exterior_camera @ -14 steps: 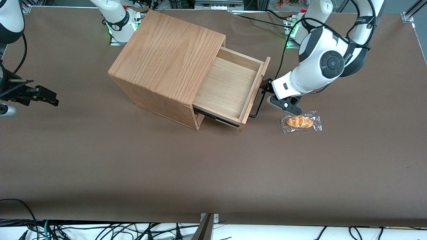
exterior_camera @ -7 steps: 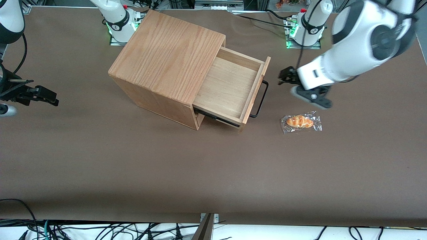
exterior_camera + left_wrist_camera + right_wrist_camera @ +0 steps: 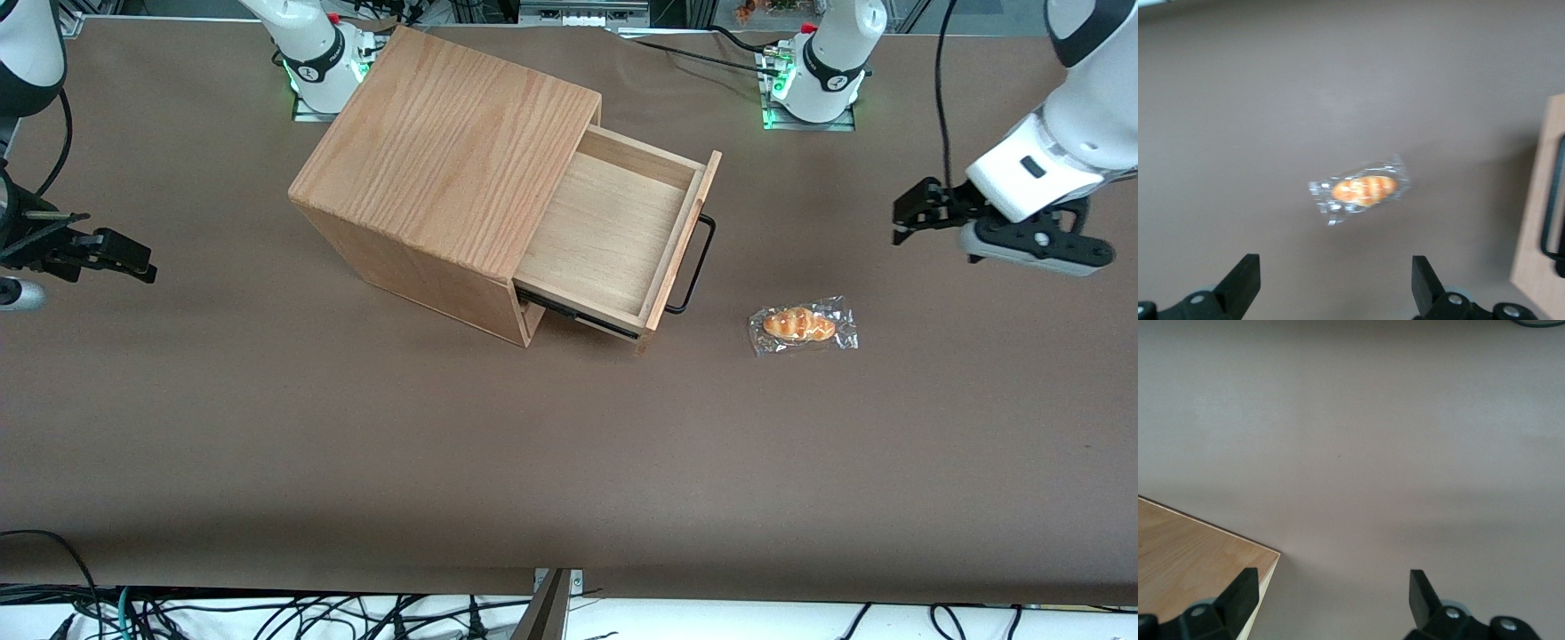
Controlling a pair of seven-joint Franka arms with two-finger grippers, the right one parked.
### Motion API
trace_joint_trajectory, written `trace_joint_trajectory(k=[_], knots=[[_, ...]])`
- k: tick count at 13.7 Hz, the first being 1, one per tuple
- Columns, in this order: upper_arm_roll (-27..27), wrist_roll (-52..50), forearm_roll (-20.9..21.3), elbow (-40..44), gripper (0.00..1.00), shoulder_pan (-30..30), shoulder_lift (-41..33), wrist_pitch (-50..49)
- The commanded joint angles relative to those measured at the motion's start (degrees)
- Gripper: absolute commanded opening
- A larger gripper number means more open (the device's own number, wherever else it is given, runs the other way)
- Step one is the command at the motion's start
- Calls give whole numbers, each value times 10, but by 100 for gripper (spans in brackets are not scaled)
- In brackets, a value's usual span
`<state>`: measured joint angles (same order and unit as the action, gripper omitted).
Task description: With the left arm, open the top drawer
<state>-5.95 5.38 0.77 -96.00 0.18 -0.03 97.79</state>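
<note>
A brown table (image 3: 356,444) fills the front view, with cables along the edge nearest the camera and metal framing along the farthest edge, where the two arm bases sit. A wooden cabinet (image 3: 444,169) stands on the table, and its top drawer (image 3: 613,236) is pulled well out, the pale floor bare and the black handle (image 3: 693,267) facing the working arm's end. A wrapped bread roll (image 3: 800,325) lies on the table near the handle, a little nearer the camera. The left arm (image 3: 1058,142) holds its gripper (image 3: 911,218) above the table, well apart from the drawer, toward its own end; the fingers (image 3: 1245,280) are spread wide with nothing between them.
</note>
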Motion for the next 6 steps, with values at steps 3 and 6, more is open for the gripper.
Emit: trace_joint_trajectory(k=[3, 6], knots=[[11, 0, -2, 22, 100, 3, -7, -33], [12, -1, -2, 36, 100, 3, -1, -56]])
